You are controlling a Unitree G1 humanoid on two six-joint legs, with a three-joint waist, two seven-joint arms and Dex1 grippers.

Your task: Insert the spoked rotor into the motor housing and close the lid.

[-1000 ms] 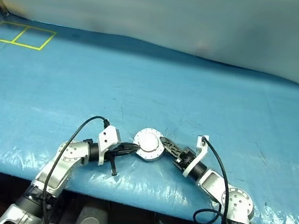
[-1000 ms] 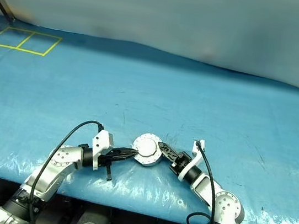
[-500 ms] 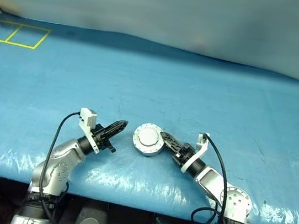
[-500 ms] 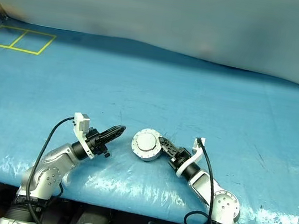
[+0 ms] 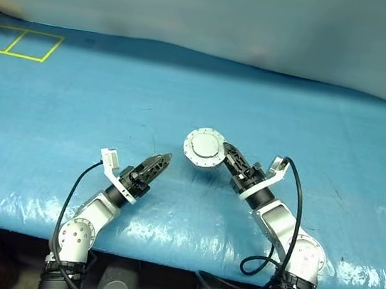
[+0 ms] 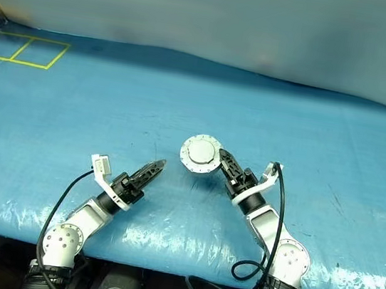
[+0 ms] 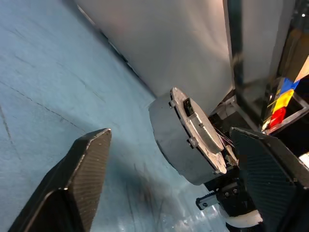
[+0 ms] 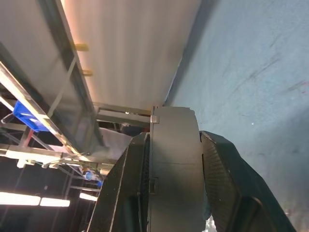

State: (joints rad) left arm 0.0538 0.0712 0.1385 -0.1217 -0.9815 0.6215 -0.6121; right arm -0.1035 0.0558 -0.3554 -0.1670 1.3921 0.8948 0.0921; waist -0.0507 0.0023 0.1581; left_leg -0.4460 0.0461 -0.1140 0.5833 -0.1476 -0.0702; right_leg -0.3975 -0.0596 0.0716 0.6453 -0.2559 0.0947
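The round motor housing [image 5: 205, 148] is pale silver-grey, its closed lid [image 6: 200, 151] a plain light disc with small darker bolt spots round the rim. The table cover [image 5: 310, 132] is bright blue and glossy, with faint dark scratches. Thin yellow lines [image 5: 20, 43] mark two boxes in its far corner. Both grippers' fingers [image 7: 84, 169] are black.

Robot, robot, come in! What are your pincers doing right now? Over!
Left pincer open, empty. Right pincer shut on the motor housing, lid closed, held up off the blue table. Nothing in the way.
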